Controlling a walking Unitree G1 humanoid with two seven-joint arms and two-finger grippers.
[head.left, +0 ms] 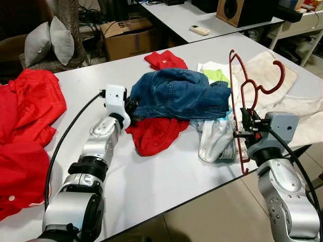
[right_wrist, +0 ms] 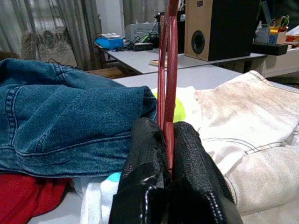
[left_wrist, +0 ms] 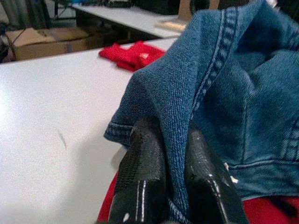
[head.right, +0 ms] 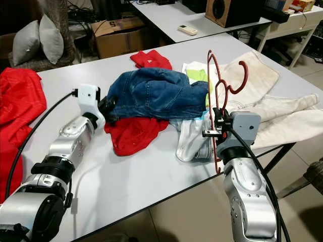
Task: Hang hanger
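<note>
- The right gripper (right_wrist: 169, 154) has two black fingers (right_wrist: 145, 154) pressed together on a thin red hanger (right_wrist: 171, 70).
- The hanger stands straight up between the fingers and goes up past the top edge.
- A big blue jeans garment (right_wrist: 70, 121) lies bunched up beside the gripper.
- A red cloth (right_wrist: 23, 198) peeks out from under the jeans.
- A cream cloth (right_wrist: 252, 135) with stitched seams lies on the other side.
- A bit of bright green cloth (right_wrist: 179, 106) shows just behind the hanger.
- Far back, a wooden speaker (right_wrist: 219, 30) stands on a grey table (right_wrist: 140, 58).
- Curtains (right_wrist: 51, 23) hang in the back.
</note>
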